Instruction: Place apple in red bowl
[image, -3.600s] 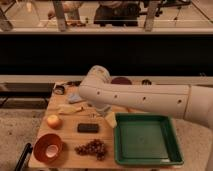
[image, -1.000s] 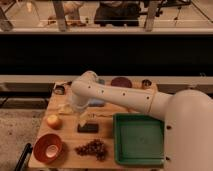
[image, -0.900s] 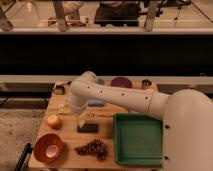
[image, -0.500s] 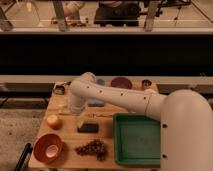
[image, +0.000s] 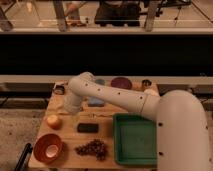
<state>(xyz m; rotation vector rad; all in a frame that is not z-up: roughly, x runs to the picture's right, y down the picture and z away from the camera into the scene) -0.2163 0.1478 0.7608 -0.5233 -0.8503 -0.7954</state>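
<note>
The apple (image: 53, 121), small and yellow-orange, lies on the wooden table (image: 67, 142) near its left edge. The red bowl (image: 48, 147), with a pale inner bottom, stands at the front left corner, just in front of the apple. My white arm reaches from the right across the table, bends at the back left and comes down. My gripper (image: 69, 108) hangs just right of and behind the apple, well above the table. Nothing shows in it.
A green tray (image: 135, 140) fills the front right. A dark cluster of grapes (image: 92, 148) lies beside the red bowl. A flat black object (image: 87, 128) lies mid-table. A dark purple bowl (image: 121, 83) and small items stand at the back.
The arm has swung left and folded down, bringing the gripper from the table's middle to beside the apple. In the last second it only edged slightly. The apple and bowl have not moved.
</note>
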